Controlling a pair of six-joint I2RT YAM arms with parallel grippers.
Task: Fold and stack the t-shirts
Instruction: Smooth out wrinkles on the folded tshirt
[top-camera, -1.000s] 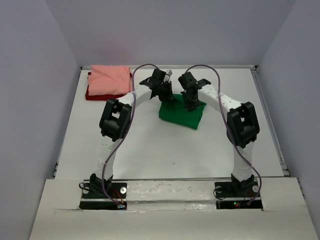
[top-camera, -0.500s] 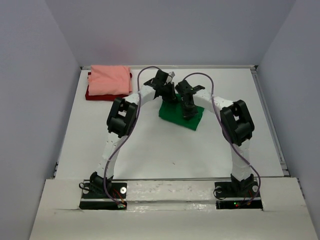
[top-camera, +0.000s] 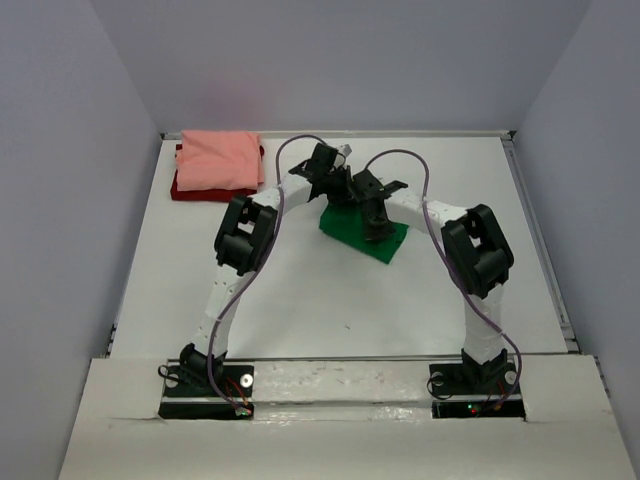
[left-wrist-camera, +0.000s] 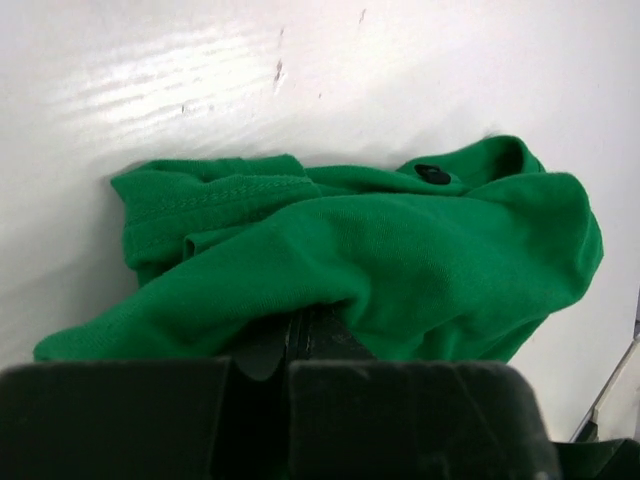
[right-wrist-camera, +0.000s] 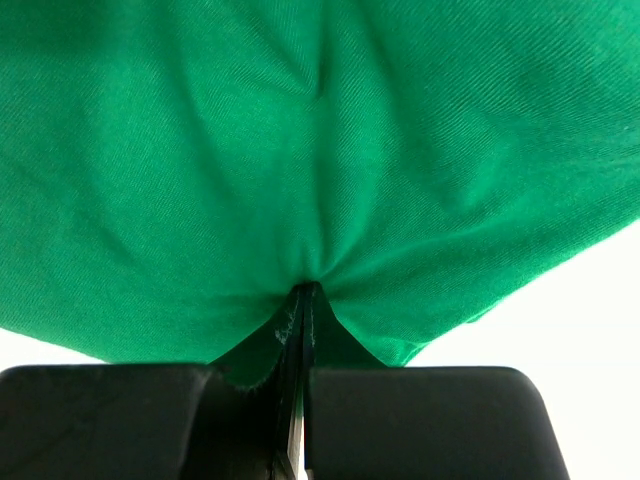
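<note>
The bright green t-shirt (top-camera: 385, 243) lies folded small near the table's middle, far side. My left gripper (top-camera: 335, 192) is shut on its far left edge; in the left wrist view the green cloth (left-wrist-camera: 420, 250) bunches over the closed jaws (left-wrist-camera: 300, 335). My right gripper (top-camera: 376, 230) is shut on the shirt's middle; in the right wrist view the fabric (right-wrist-camera: 300, 140) puckers into the pinched fingertips (right-wrist-camera: 303, 300). At the far left corner, the salmon pink t-shirt (top-camera: 218, 160) rests folded on the dark red t-shirt (top-camera: 188, 191).
The white table (top-camera: 330, 300) has a raised rim along the far edge (top-camera: 450, 134) and right side (top-camera: 545, 250). Grey walls close in left, right and behind. Both arms' cables arch over the green shirt.
Both grippers have come down, the right one moving toward the near side of the green shirt. The shirt's right side has pulled in slightly. The pink and red stack has not moved.
</note>
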